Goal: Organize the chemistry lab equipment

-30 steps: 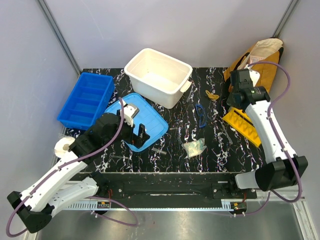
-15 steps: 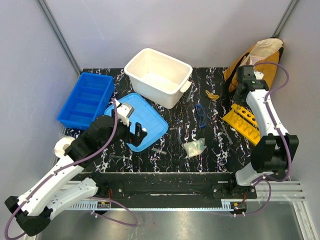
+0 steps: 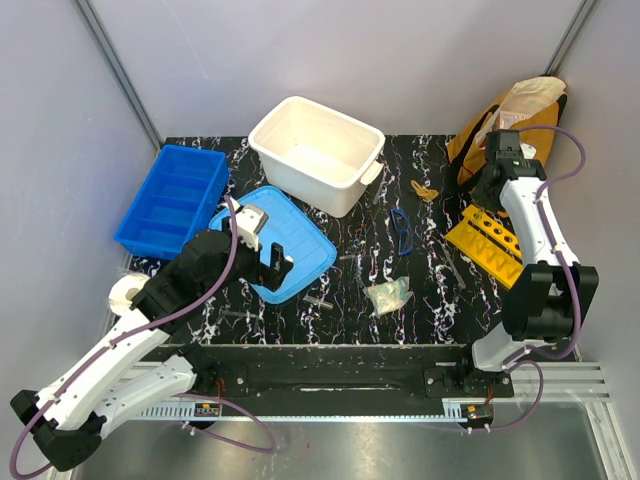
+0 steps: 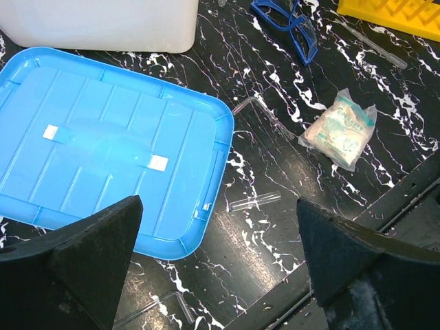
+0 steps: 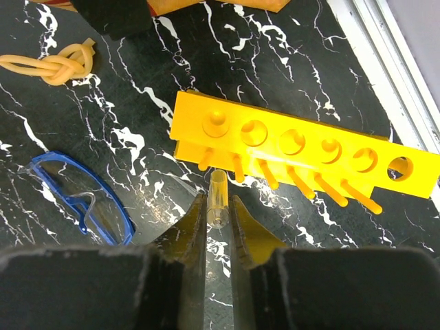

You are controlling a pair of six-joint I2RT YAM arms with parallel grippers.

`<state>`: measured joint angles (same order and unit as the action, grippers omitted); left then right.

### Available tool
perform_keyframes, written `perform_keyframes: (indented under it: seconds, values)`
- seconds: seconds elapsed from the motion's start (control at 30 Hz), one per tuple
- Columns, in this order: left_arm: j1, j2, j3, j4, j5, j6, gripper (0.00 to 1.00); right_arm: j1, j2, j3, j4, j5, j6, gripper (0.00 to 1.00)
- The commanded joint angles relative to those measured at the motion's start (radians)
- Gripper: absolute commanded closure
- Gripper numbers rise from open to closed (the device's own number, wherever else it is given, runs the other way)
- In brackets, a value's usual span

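Right gripper [image 5: 218,206]: jaws closed on a thin clear tube [image 5: 218,194], pinching only its near end. The rest sticks out past the fingertips.
Tube position: at the right side of the table [image 3: 440,300], just short of the rack's left end and pointing at it. I cannot tell its height above the table.
Rack [image 5: 273,124]: yellow, with a row of round holes and pegs jutting toward the tube. It lies loose on the table and nothing pins it down.
Left gripper [image 4: 218,206]: jaws wide open and empty, hovering over the near right corner of the blue lid [image 4: 103,144].
Other gear: the glasses [image 5: 103,206] are left of the rack, the wad [image 4: 340,130] is near the middle, and a loose tube [image 4: 254,201] lies beside the lid.
Likely step: seating the tube in a rack hole.
Risk, slip: the grip is short and the tube smooth, so any side load could make it pivot or slide out of the jaws.
Risk, miss: the tube points at the rack's leftmost hole. If pushed on, it could jam against a peg or the rim and crack.
Risk, shove: pressure on the loose rack could skid it toward the table's right edge.
Risk, glasses: they lie close by, and a sideways correction to the left could clip them.
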<state>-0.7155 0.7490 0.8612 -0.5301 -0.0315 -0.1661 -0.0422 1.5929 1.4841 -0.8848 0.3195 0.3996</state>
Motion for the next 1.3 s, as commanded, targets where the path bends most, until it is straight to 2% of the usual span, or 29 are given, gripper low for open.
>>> perform_keyframes:
  seconds: [0.0, 0.33, 1.27]
  values:
    - [-0.004, -0.008, 0.001, 0.028, -0.035, 0.004, 0.01, -0.021, 0.007, 0.012, 0.056, -0.052, -0.024, 0.83]
    - [-0.004, 0.003, 0.001, 0.027, -0.038, 0.007, 0.01, -0.027, 0.03, -0.001, 0.076, -0.102, -0.018, 0.83]
    - [-0.002, 0.012, -0.004, 0.028, -0.044, 0.008, 0.01, -0.028, 0.114, -0.103, 0.173, -0.111, -0.028, 0.83]
